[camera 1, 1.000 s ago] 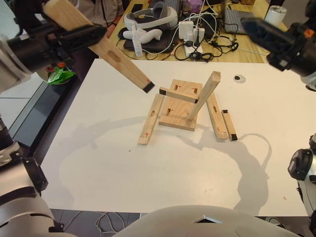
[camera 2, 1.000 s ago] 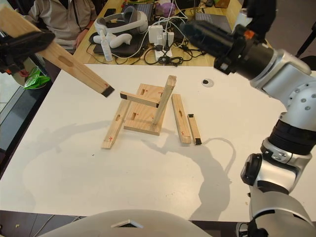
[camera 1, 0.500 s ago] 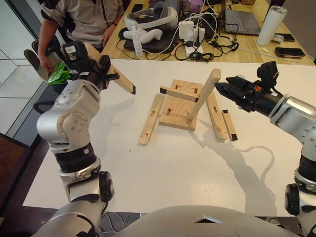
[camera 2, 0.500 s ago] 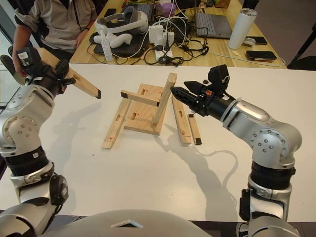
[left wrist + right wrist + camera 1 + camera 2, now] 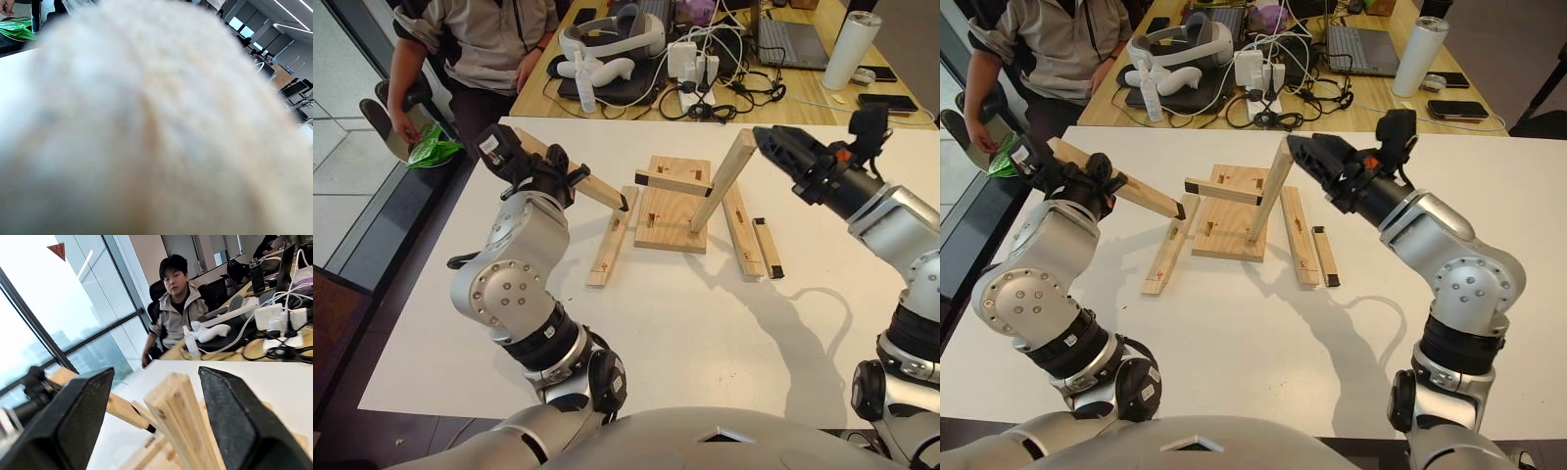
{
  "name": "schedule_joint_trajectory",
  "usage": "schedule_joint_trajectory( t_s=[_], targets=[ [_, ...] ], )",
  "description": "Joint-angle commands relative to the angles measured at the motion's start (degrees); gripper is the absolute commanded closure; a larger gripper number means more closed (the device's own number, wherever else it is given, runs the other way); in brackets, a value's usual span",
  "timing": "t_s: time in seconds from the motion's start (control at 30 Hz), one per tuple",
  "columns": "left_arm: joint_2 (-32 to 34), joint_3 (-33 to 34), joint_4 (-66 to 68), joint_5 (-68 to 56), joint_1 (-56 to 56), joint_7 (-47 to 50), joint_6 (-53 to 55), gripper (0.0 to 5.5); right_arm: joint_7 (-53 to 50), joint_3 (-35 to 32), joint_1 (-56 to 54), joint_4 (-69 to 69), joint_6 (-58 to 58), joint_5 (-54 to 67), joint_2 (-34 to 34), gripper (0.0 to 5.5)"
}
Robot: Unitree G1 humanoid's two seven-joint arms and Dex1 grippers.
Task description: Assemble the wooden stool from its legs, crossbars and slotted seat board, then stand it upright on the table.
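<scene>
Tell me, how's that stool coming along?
Left gripper shut on a leg, held aloft. Right gripper open just short of upright leg. Seat board lying flat, loose legs alongside.

Your white table (image 5: pixel 705 333) carries the seat board (image 5: pixel 671 211), left-hand leg (image 5: pixel 612 238), right-hand leg (image 5: pixel 742 235) and short crossbar (image 5: pixel 768 247) (rightmost, black-tipped).

seat board (image 5: pixel 666 223) flat | leg (image 5: pixel 722 181) leaning upright in it | second leg (image 5: pixel 597 189) held aloft

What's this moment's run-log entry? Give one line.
left hand: grips tilted leg | right hand: open just short of top of upright leg | seat board: flat on table
</scene>
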Motion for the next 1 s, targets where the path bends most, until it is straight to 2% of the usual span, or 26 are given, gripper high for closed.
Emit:
schedule_joint_trajectory(
  t_s=[0.03, 0.1, 0.23, 0.47, 0.6, 0.77, 1.0],
  targets=[
    [-5.9, 0.4, 0.1, -0.2, 1.5, 1.1, 0.1, 4.48, -9.4, -5.5, -3.7, 4.6, -4.0, 7.4, 2.9, 2.31],
    [-7.4, 1.0, 1.4, -0.7, 1.3, 1.7, -1.0, 4.48, -16.3, -5.8, -5.2, 9.5, -8.6, 0.0, 3.2, 2.31],
    [-10.3, 1.5, 4.2, -2.5, 1.1, 3.3, -2.8, 4.48, -22.9, 3.8, -1.8, 16.0, -9.6, -19.1, 1.4, 2.31],
    [-10.0, -2.0, 10.1, -4.7, 0.7, 4.0, -5.7, 4.48, -21.6, 13.7, -1.7, 16.4, -3.2, -24.5, 8.1, 2.31],
    [-7.5, -5.9, 11.0, -8.5, 2.0, -0.8, -5.1, 4.48, -21.6, 14.2, -2.1, 16.6, -1.1, -25.3, 11.2, 2.31],
    [-2.4, -6.4, 9.9, -12.1, 3.9, -4.4, -1.9, 4.48, -21.0, 13.5, -2.4, 16.1, 0.0, -27.1, 13.0, 2.31],
    [4.8, -6.0, 9.2, -10.5, 5.6, -7.5, -0.5, 4.48, -20.1, 12.1, -2.6, 15.9, 1.1, -28.8, 13.7, 2.31]
  ],
)
